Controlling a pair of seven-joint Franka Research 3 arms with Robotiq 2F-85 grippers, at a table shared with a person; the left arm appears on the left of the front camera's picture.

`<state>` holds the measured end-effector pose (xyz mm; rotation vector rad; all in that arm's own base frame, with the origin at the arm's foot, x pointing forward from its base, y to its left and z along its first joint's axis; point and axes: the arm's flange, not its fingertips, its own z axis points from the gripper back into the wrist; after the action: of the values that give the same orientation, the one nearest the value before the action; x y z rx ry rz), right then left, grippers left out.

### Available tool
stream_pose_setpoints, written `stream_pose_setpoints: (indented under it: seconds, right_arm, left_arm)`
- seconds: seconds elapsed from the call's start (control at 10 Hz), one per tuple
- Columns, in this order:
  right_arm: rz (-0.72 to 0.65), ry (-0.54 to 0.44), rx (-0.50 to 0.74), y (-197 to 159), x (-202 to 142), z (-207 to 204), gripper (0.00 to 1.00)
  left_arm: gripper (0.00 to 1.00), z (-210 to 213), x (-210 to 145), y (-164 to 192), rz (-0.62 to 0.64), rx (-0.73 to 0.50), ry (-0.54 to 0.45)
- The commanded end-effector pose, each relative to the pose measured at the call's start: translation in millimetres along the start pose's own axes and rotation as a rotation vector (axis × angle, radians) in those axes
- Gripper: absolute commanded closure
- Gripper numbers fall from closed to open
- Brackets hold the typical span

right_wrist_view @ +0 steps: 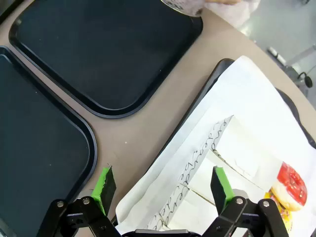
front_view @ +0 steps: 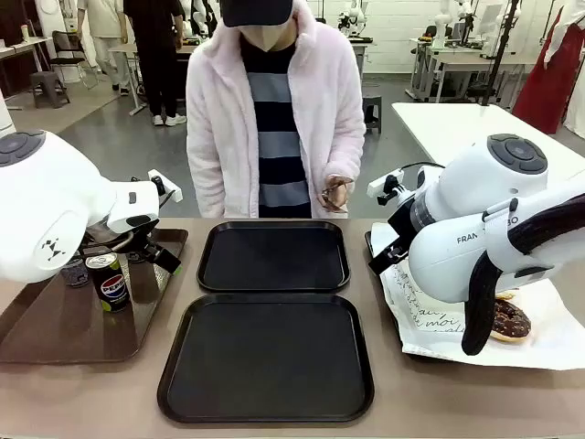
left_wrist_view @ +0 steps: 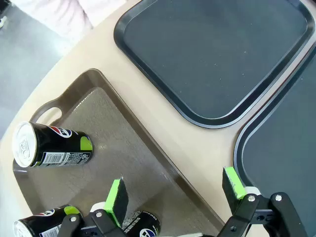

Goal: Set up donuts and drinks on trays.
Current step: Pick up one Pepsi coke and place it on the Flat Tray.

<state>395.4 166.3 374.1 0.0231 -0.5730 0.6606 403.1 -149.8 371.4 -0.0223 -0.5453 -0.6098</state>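
Two black trays lie mid-table, the far one point(front_view: 274, 256) point(left_wrist_view: 217, 54) point(right_wrist_view: 108, 49) and the near one point(front_view: 265, 358) point(left_wrist_view: 286, 148) point(right_wrist_view: 34, 138), both bare. My left gripper point(front_view: 152, 253) point(left_wrist_view: 175, 190) hangs open over the brown tray point(front_view: 55, 320) point(left_wrist_view: 113, 143), above its inner rim, holding nothing. A black Pepsi can point(front_view: 111, 281) point(left_wrist_view: 49, 148) stands there, with two more cans point(left_wrist_view: 42, 224) point(left_wrist_view: 143, 224) close under my fingers. My right gripper point(front_view: 385, 256) point(right_wrist_view: 163, 185) is open over white script-printed paper point(front_view: 439, 315) point(right_wrist_view: 222, 143). A chocolate donut point(front_view: 510, 320) lies on that paper.
A person in a pale fleece jacket stands at the far edge, one hand point(front_view: 336, 192) held near the waist. The paper rests on a dark tray point(right_wrist_view: 197, 106) at the right. A red donut point(right_wrist_view: 285, 187) and a yellow one sit together on the paper. Bare tabletop point(left_wrist_view: 163, 118) separates the trays.
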Motion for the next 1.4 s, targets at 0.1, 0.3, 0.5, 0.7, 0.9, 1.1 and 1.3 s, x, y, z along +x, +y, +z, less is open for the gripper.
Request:
stream_pose_setpoints:
  seconds: [0.1, 0.3, 0.5, 0.7, 0.9, 1.1, 1.3]
  right_arm:
    - [0.000, 0.000, 0.000, 0.0, 0.0, 0.0, 0.00]
    - [0.000, 0.000, 0.000, 0.0, 0.0, 0.0, 0.00]
    - [0.000, 0.000, 0.000, 0.0, 0.0, 0.0, 0.00]
    - [0.000, 0.000, 0.000, 0.0, 0.0, 0.0, 0.00]
    - [0.000, 0.000, 0.000, 0.0, 0.0, 0.0, 0.00]
    - [0.000, 0.000, 0.000, 0.0, 0.0, 0.0, 0.00]
    - [0.000, 0.000, 0.000, 0.0, 0.0, 0.0, 0.00]
  left_arm:
    - [0.00, 0.1, 0.0, 0.1, 0.000, 0.000, -0.001]
    - [0.00, 0.1, 0.0, 0.1, 0.000, 0.000, -0.001]
    - [0.00, 0.1, 0.0, 0.1, 0.000, 0.000, -0.001]
    - [0.00, 0.1, 0.0, 0.1, 0.000, 0.000, -0.001]
    - [0.00, 0.1, 0.0, 0.1, 0.000, 0.000, -0.001]
    - [0.00, 0.1, 0.0, 0.1, 0.000, 0.000, -0.001]
    - [0.00, 0.1, 0.0, 0.1, 0.000, 0.000, -0.001]
